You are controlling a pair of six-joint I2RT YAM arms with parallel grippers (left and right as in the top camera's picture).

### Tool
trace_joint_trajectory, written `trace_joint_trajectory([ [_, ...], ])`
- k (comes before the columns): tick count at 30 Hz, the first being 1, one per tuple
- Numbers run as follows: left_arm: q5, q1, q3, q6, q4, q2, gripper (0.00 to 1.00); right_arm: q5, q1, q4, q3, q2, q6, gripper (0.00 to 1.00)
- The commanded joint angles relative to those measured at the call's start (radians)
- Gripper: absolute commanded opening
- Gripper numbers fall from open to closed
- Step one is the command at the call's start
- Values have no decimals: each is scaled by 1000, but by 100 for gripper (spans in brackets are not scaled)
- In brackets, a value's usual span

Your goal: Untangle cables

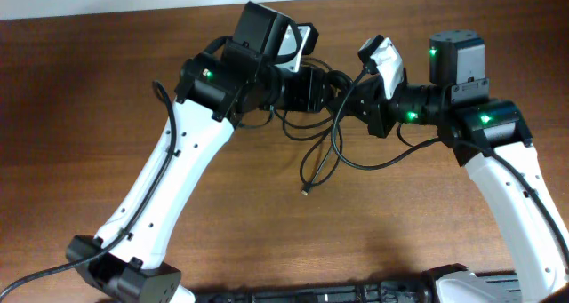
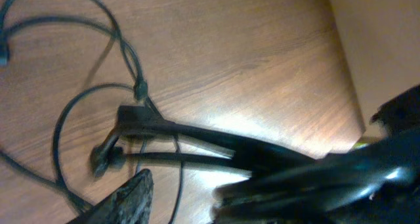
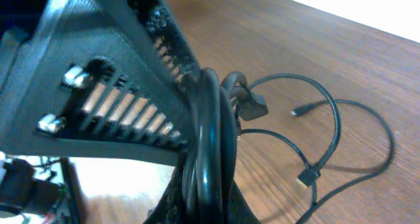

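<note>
The cables point(image 3: 209, 138) sit bunched at the far middle of the table point(image 1: 107, 90), lifted into a thick knot right where my two grippers meet. Loose loops trail from it toward me, hanging above the wood. One ends in a small plug point(image 1: 306, 190) hanging free, well apart from the knot.

My right gripper point(image 1: 348, 93) is clamped on the bundle. Its wrist view shows several strands pressed against the ribbed finger point(image 3: 118, 99). I judge that grip is the anchor, holding the knot off the table so the slack hangs clear.

My left gripper point(image 1: 311, 88) faces it from the other side, close in. Strands run past its dark finger point(image 2: 128, 198) out to a chunky connector point(image 2: 126, 116). I cannot tell whether that hand is pinching anything.

Next, I reckon, comes a handover to my left gripper. The risk is tightening the knot instead of opening it.
</note>
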Motion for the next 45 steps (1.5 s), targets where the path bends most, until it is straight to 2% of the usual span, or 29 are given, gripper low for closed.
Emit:
trace_joint_trajectory([
  [1, 13, -24, 17, -11, 41, -24, 46, -169, 2, 7, 7, 0, 23, 4],
  [3, 13, -25, 17, -11, 47, -24, 39, -198, 2, 7, 7, 0, 24, 4],
  [4, 13, -27, 17, -11, 46, -24, 31, -202, 2, 7, 7, 0, 24, 4],
  [7, 14, -27, 17, -12, 47, -24, 24, -202, 2, 16, 7, 0, 61, 4],
  [10, 14, -27, 17, -34, 47, -24, 12, -201, 3, 16, 7, 0, 61, 4],
  [12, 13, -27, 17, -33, 47, -24, 0, -170, 3, 14, 7, 0, 60, 4],
  [14, -19, -27, 17, -29, 46, -24, 0, -89, 3, 11, 7, 0, 60, 4],
  [15, -95, -27, 17, -29, 39, -24, 0, -53, 3, 5, 7, 0, 60, 6],
  [16, -198, -27, 17, -30, 29, -24, 0, -9, 3, -6, 7, 0, 61, 18],
  [19, -282, -27, 17, -31, 15, -24, 0, 82, 3, -47, 7, 0, 60, 27],
  [21, -351, -26, 17, -62, -1, -24, 0, 196, 2, -96, 7, 0, 60, 38],
  [22, -389, -26, 17, -85, -22, -24, 0, 262, 1, -124, 7, 0, 60, 38],
  [24, -421, -26, 17, -95, -65, -24, 0, 294, 1, -153, 7, 0, 60, 38],
  [28, -409, -29, 17, -225, -71, -24, 0, 155, 2, -132, 7, 0, 33, 38],
  [32, -372, -60, 17, -233, -54, -24, 0, 38, 3, -63, 7, 0, 34, 38],
  [33, -372, -87, 17, -233, -43, -24, 0, 32, 3, -52, 7, 0, 34, 29],
  [34, -372, -103, 17, -233, -35, -24, 0, 26, 3, -46, 7, 0, 34, 25],
  [39, -372, -138, 17, -233, -17, -24, 0, 27, 3, -42, 7, 0, 34, 20],
  [41, -376, -140, 17, -233, -17, -24, 0, 27, 3, -42, 7, 0, 34, 4],
  [45, -384, -140, 17, -237, -16, -24, 0, 27, 3, -50, 7, 0, 34, 4],
])
